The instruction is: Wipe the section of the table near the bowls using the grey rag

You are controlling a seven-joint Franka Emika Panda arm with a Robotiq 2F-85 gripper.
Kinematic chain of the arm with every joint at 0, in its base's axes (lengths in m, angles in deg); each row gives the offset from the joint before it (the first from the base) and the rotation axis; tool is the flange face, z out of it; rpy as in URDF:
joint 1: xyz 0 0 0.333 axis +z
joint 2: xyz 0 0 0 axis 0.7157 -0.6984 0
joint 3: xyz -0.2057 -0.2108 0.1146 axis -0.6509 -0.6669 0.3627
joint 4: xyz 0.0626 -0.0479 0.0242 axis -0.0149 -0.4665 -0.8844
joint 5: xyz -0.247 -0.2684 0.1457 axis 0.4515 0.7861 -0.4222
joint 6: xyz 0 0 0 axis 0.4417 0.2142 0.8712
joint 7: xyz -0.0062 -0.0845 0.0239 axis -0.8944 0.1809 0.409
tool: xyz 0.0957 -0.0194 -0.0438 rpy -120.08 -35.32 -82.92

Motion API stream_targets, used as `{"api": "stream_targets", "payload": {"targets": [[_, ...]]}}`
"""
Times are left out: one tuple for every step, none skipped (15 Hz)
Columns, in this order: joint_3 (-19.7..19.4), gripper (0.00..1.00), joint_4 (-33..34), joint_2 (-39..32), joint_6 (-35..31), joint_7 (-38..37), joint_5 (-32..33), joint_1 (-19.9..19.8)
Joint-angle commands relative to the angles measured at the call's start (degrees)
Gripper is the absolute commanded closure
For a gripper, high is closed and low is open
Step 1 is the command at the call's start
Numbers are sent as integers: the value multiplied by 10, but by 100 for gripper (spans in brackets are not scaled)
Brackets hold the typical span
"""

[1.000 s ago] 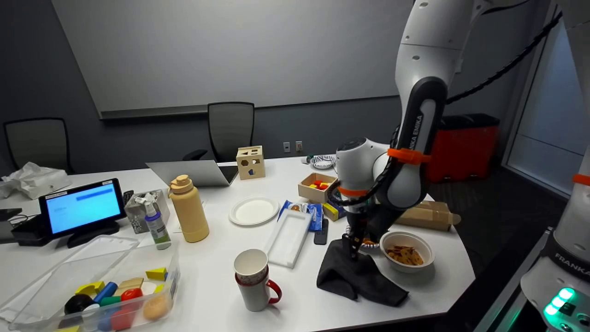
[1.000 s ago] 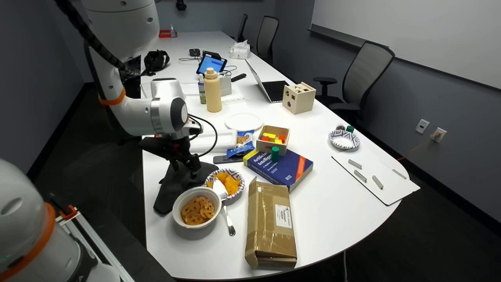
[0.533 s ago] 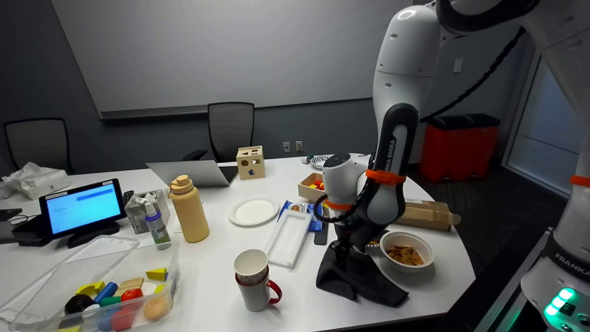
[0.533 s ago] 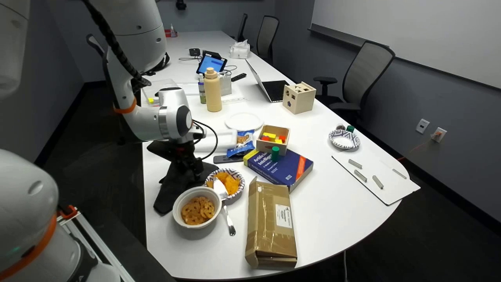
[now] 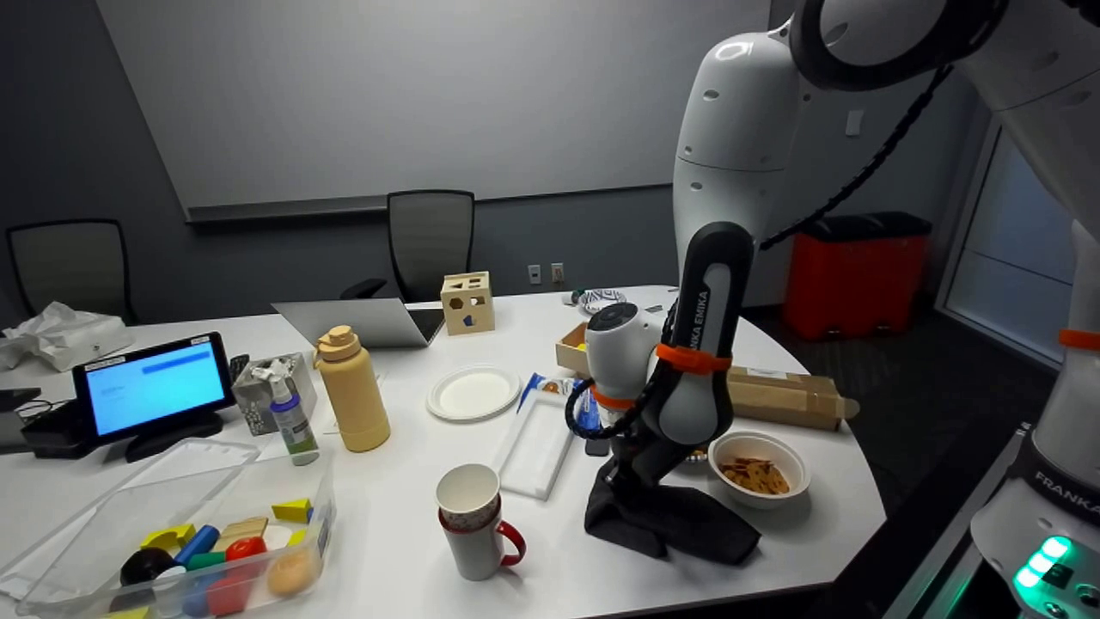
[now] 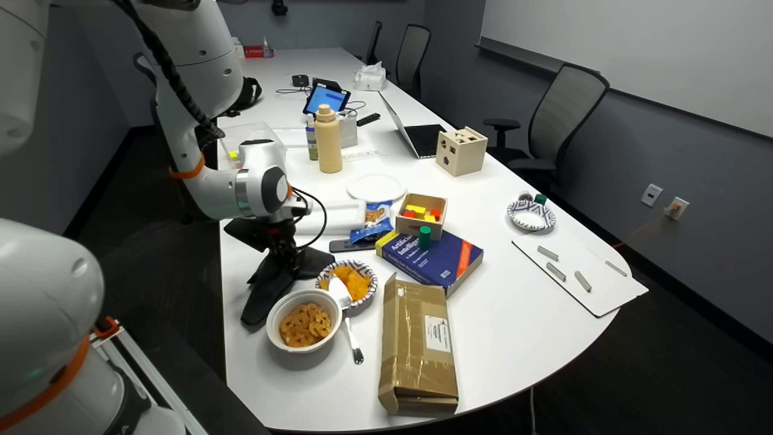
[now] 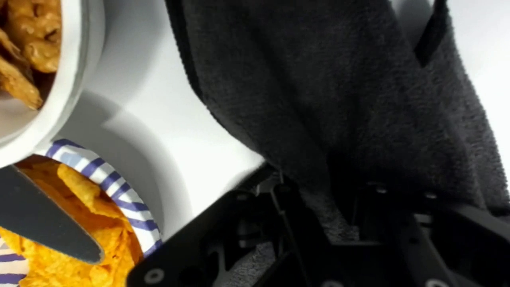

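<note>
- We had the gripper [image 7: 324, 195] clamped on a bunched fold of the rag [image 5: 698, 526], low over the table [image 6: 513, 344].
- The rag lay creased, one end just inside the table's straight edge.
- In the wrist view a narrow white strip of table showed between the rag and the white bowl [image 6: 273, 323], and between it and the patterned bowl [image 6: 370, 277].
- Away from the bowls, the remote [image 6: 349, 246] and the tray [image 5: 534, 451] lay near the rag, and we saw a bare stretch between it and the mug [image 5: 475, 554].
- Beyond the carton [image 6: 416, 356], wide bare table ran to the curved end.
- The white bowl held brown snacks [image 6: 305, 325]; it stood so close to the patterned bowl that we could not tell whether they touched.
- The patterned bowl held orange chips [image 6: 358, 284], a utensil [image 6: 340, 293] lying over them.
- The wooden box [image 6: 416, 227] held red and yellow blocks [image 6: 416, 211].
- A cup [image 5: 468, 496] sat nested in the mug.
- Farther off, the clear bin [image 5: 323, 529] held coloured toys [image 5: 199, 545].
- A third bowl [image 6: 531, 228] stood by the far edge.
</note>
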Motion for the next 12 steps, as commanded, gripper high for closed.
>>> {"api": "stream_targets", "payload": {"targets": [[8,99,6,-7,-34,28,-50,-7],[14,100,13,-13,-41,35,-65,-14],[27,100,23,-21,-45,50,-81,-26],[37,99,32,-28,-45,61,-98,-34],[45,99,43,-36,-46,69,-113,-39],[60,98,58,-46,-43,82,-130,-49],[64,98,71,-56,-45,87,-142,-50],[78,98,87,-65,-42,98,-157,-59],[87,98,98,-69,-38,107,-169,-64],[101,98,111,-76,-35,121,-180,-71],[110,98,119,-79,-33,132,-190,-74],[122,98,125,-82,-30,145,-198,-79]]}}
